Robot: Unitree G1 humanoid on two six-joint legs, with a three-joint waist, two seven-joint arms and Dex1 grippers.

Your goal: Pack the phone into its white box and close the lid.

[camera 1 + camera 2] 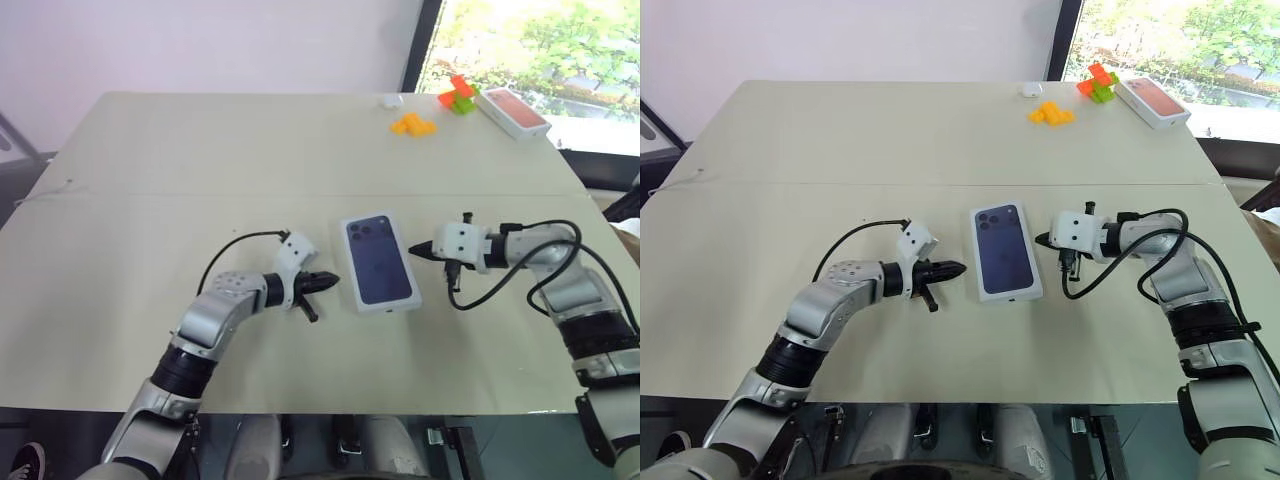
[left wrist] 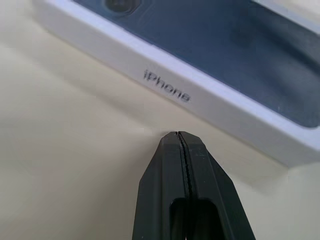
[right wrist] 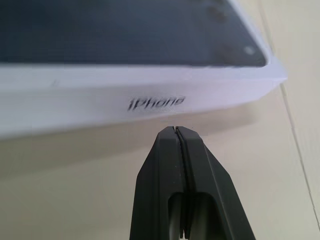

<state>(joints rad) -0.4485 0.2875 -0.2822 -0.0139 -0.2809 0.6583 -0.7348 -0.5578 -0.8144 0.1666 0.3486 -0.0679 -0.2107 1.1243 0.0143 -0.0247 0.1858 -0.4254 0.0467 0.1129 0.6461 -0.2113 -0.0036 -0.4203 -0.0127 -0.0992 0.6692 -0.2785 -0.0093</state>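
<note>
The lid (image 1: pixel 379 262), white with a dark blue phone printed on top, lies flat at the middle of the table. Its white side (image 2: pixel 165 90) carries grey lettering and reaches down to the tabletop. The white box beneath cannot be told apart from it. The phone is hidden. My left gripper (image 1: pixel 335 281) is shut, empty, its tip just off the lid's left long side. My right gripper (image 1: pixel 413 251) is shut too, holding nothing, its tip close to the right long side (image 3: pixel 100 102). A small gap of table shows between each tip and the lid.
At the far right corner lie a white box with an orange-red top (image 1: pixel 514 111), red and green blocks (image 1: pixel 458 97), orange blocks (image 1: pixel 412 125) and a small white object (image 1: pixel 389 100). The beige table (image 1: pixel 150 200) has a seam across its middle.
</note>
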